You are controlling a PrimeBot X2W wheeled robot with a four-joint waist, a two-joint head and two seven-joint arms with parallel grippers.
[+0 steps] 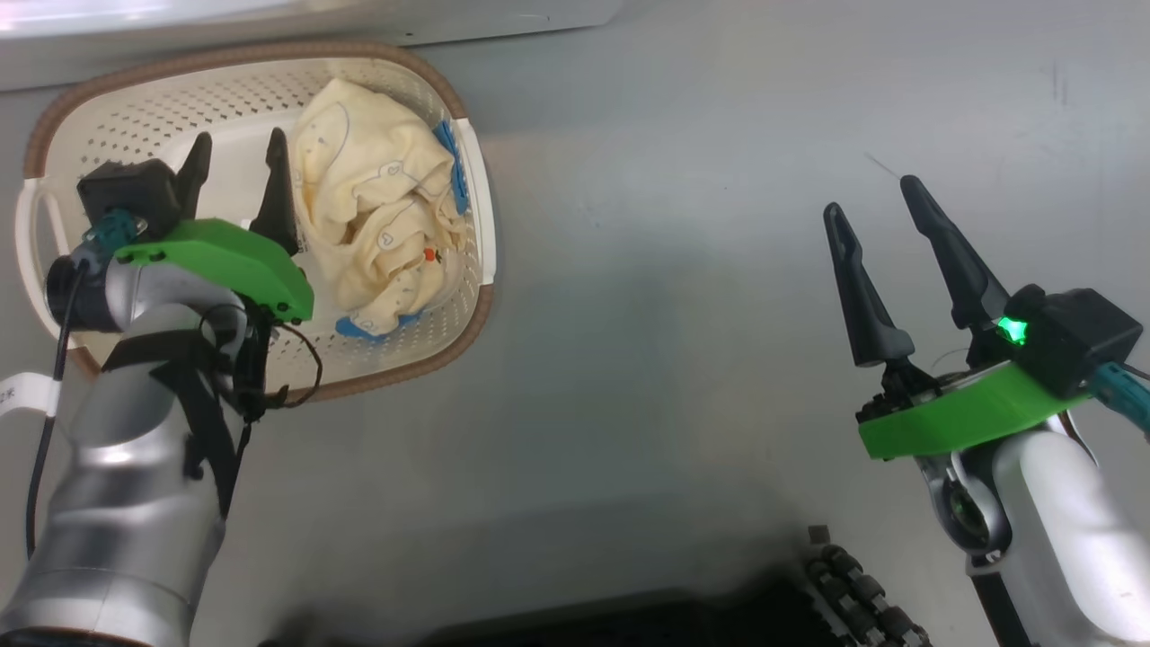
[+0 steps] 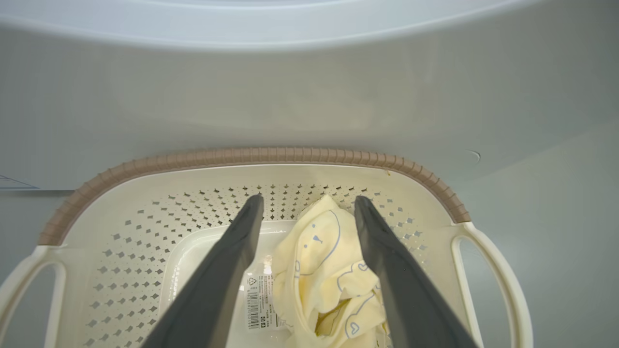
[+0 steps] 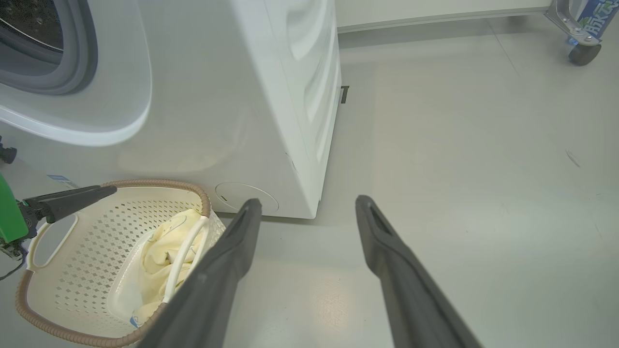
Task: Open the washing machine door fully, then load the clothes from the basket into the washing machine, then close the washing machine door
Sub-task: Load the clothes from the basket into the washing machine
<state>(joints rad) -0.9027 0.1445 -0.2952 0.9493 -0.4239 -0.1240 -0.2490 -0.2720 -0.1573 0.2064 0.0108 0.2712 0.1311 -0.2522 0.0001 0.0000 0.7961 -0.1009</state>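
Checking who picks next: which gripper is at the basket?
The left gripper: its open fingers hang over the basket beside the clothes; the right gripper is over the floor.

Entry: laundry corner in a bare test room or lab, as we judge it, not a furnished home. We list:
- One white front-loading washing machine (image 3: pixel 280 96), its grey door seal (image 3: pixel 80 53) exposed.
- One cream perforated basket (image 3: pixel 96 232) on the floor just in front of the machine, holding pale yellow clothes (image 3: pixel 154 261).
- Smooth, unfurnished grey floor (image 3: pixel 459 169) beside the machine.
- Pale wall (image 3: pixel 435 7) behind the machine.
- One trolley castor (image 3: pixel 582 53), well apart from the machine.
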